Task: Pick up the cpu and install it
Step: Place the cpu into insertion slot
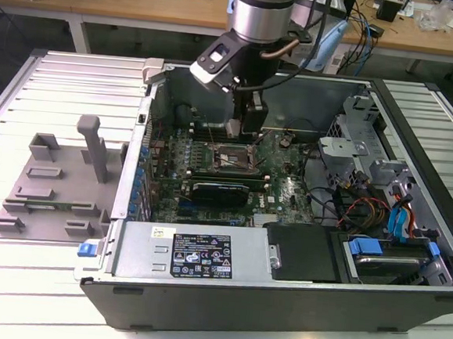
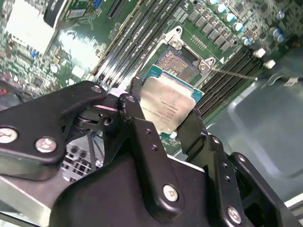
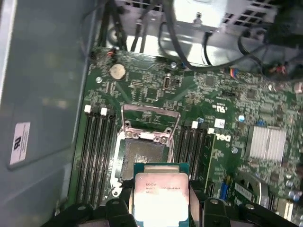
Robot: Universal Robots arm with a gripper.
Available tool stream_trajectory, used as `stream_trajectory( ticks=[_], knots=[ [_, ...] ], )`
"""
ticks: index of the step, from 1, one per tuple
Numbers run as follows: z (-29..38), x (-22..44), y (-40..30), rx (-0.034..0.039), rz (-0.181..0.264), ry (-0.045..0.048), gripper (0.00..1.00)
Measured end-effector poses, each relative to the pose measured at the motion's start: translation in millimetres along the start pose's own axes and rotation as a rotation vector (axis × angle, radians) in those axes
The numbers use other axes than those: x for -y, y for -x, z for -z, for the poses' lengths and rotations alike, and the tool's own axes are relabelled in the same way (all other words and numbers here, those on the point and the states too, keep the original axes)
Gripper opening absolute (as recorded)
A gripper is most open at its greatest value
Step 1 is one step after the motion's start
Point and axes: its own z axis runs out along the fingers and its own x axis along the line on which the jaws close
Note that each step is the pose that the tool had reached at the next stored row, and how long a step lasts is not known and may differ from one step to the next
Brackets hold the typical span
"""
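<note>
The black, jointed metal pincer (image 2: 165, 108) is clenched on the cpu (image 2: 171, 105), a small flat square chip with a shiny silver-grey lid on a teal-green rim, with one finger (image 2: 137, 118) against each of two opposite edges. The lid carries a few lines of fine dark print, too small to make out. In the first wrist view the cpu (image 3: 162, 198) hangs between the pincer (image 3: 162, 208) tips over one edge of the open square processor socket (image 3: 142, 152). I cannot tell whether chip and socket touch. The socket's thin metal load frame (image 3: 150, 117) stands raised on the far side. Long black memory slots (image 3: 97, 156) flank the socket on the green motherboard (image 3: 227, 94), which bears white silk-screened lettering (image 3: 222, 138), a round silver coin cell (image 3: 117, 71) and a ribbed silver heat sink (image 3: 267, 142). A white sticker with dark print (image 3: 19, 143) sits on the grey case wall. In the exterior view the pincer (image 1: 245, 130) reaches down into the open grey desktop computer case (image 1: 278, 311). A black label with white print (image 1: 202, 255) lies on the silver power supply box (image 1: 146, 246). A grey plastic fixture (image 1: 52, 187) stands on the slatted metal table (image 1: 12, 302) at the exterior view's left.
</note>
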Motion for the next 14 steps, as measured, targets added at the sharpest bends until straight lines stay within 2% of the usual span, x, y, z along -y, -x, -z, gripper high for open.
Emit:
stream_trajectory(
  ticks=[1, 2, 3, 5, 9, 14],
  knots=[
    [-0.4, 0.0, 0.0, 0.0005, -0.037, -0.0005, 0.55],
    [-0.5, 0.0, 0.0, 0.0007, -0.053, -0.0007, 0.55],
    [-0.5, 0.0, 0.0, 0.0008, -0.053, -0.0008, 0.55],
    [-4.9, 0.2, -0.1, 0.0008, -0.054, 0.0013, 0.55],
    [-5.1, 0.2, -0.1, 0.0003, -0.055, 0.0012, 0.55],
    [-10.4, 0.2, -0.1, 0.0002, -0.055, 0.0013, 0.55]
  ],
)
